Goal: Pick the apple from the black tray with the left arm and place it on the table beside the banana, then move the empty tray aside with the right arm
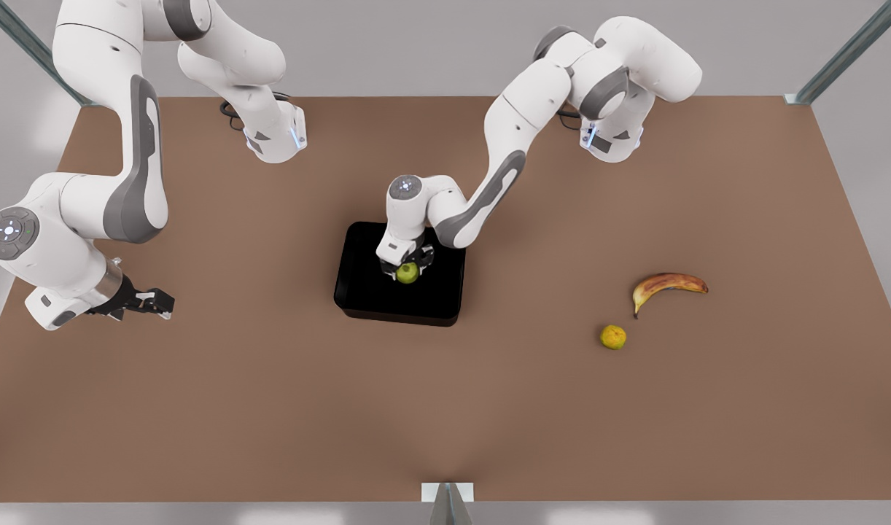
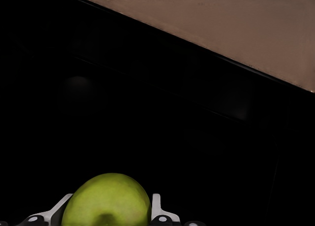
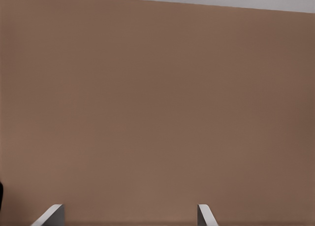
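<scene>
The yellow-green apple [image 1: 407, 273] sits in the middle of the glossy black tray [image 1: 365, 292], near the table's centre. My left gripper [image 1: 409, 264] reaches down over it from the arm on the front view's right. In the left wrist view its fingers [image 2: 156, 206] press against both sides of the apple [image 2: 106, 199], above the tray floor [image 2: 147, 113]. The banana [image 1: 668, 284] lies on the brown table [image 1: 445, 408] at the front view's right. My right gripper [image 1: 150, 302] waits high above the table at the front view's left, open, with bare table between its fingers [image 3: 51, 213].
A yellow-orange round fruit [image 1: 613, 337] lies just in front of the banana, towards the tray. Both arm bases stand along the table's far edge. Bare tabletop stretches around the tray on every side.
</scene>
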`<state>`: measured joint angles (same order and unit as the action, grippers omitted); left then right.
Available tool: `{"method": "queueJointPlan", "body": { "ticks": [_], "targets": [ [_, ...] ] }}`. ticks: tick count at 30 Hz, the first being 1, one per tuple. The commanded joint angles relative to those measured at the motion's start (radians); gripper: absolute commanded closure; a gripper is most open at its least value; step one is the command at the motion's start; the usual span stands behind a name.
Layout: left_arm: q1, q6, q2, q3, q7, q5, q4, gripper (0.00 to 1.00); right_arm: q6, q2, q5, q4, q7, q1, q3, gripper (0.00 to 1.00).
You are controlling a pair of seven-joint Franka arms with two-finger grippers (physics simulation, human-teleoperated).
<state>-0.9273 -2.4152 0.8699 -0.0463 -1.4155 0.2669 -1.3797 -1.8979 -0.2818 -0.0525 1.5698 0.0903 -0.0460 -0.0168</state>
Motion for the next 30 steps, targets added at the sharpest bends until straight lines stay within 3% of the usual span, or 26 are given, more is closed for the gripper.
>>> {"method": "queueJointPlan", "body": {
  "ticks": [1, 3, 7, 10, 11, 12, 13, 14, 20, 22, 24, 25, 26, 27, 28, 29, 30],
  "targets": [
    [0.012, 0.119, -0.046, 0.002, -0.025, -0.005, 0.002, 0.20, 0.000, 0.001, 0.000, -0.001, 0.002, 0.000, 0.000, 0.00],
    [0.067, 0.241, -0.133, -0.006, 0.082, -0.047, -0.010, 0.20, 0.000, 0.001, 0.000, -0.001, 0.002, 0.000, 0.000, 0.00],
    [0.222, 0.283, -0.334, -0.006, 0.346, -0.090, -0.216, 0.20, 0.000, 0.000, 0.006, -0.001, -0.003, 0.002, 0.000, 0.00],
    [0.395, 0.360, -0.472, -0.006, 0.691, -0.161, -0.329, 0.20, 0.005, -0.007, 0.008, -0.037, -0.193, 0.090, 0.009, 0.00],
    [0.447, 0.347, -0.500, -0.004, 0.785, -0.172, -0.377, 0.20, 0.005, -0.007, 0.006, -0.037, -0.265, 0.124, 0.008, 0.00],
    [0.504, 0.213, -0.502, 0.002, 0.880, -0.166, -0.488, 0.20, 0.017, -0.007, 0.006, -0.037, -0.352, 0.178, 0.008, 0.00],
    [0.576, 0.036, -0.505, 0.003, 0.967, -0.170, -0.599, 0.13, 0.017, -0.008, 0.005, -0.037, -0.455, 0.230, 0.008, 0.00],
    [0.579, 0.028, -0.480, 0.003, 0.977, -0.172, -0.585, 0.00, 0.017, -0.017, 0.016, -0.054, -0.510, 0.250, 0.017, 0.00],
    [0.593, 0.044, -0.454, -0.004, 1.098, -0.230, -0.524, 0.00, 0.014, -0.066, 0.032, -0.088, -0.589, 0.316, 0.031, 0.00],
    [0.599, 0.363, -0.479, -0.004, 1.184, -0.235, -0.322, 0.00, -0.019, -0.091, 0.037, -0.082, -0.638, 0.322, 0.070, 0.00],
    [0.613, 0.478, -0.492, 0.003, 1.299, -0.255, -0.177, 0.00, -0.079, -0.126, 0.092, -0.059, -0.761, 0.382, 0.078, 0.00],
    [0.613, 0.519, -0.538, 0.000, 1.297, -0.262, -0.182, 0.00, -0.082, -0.120, 0.094, -0.022, -0.810, 0.399, 0.078, 0.00],
    [0.621, 0.487, -0.632, 0.002, 1.358, -0.264, -0.289, 0.00, -0.114, -0.096, 0.100, 0.035, -0.824, 0.416, 0.078, 0.00],
    [0.720, 0.551, -0.667, 0.005, 1.449, -0.386, -0.270, 0.00, -0.214, -0.050, 0.132, 0.151, -0.848, 0.423, 0.078, 0.00],
    [0.792, 0.728, -0.637, 0.006, 1.457, -0.365, -0.145, 0.00, -0.216, -0.008, 0.158, 0.196, -0.848, 0.423, 0.078, 0.00],
    [0.860, 0.742, -0.716, 0.009, 1.480, -0.357, -0.238, 0.00, -0.207, 0.035, 0.161, 0.228, -0.848, 0.422, 0.077, 0.00],
    [0.860, 0.381, -0.940, 0.013, 1.485, -0.342, -0.593, 0.00, -0.205, 0.055, 0.161, 0.251, -0.848, 0.420, 0.077, 0.00]
  ]
}}
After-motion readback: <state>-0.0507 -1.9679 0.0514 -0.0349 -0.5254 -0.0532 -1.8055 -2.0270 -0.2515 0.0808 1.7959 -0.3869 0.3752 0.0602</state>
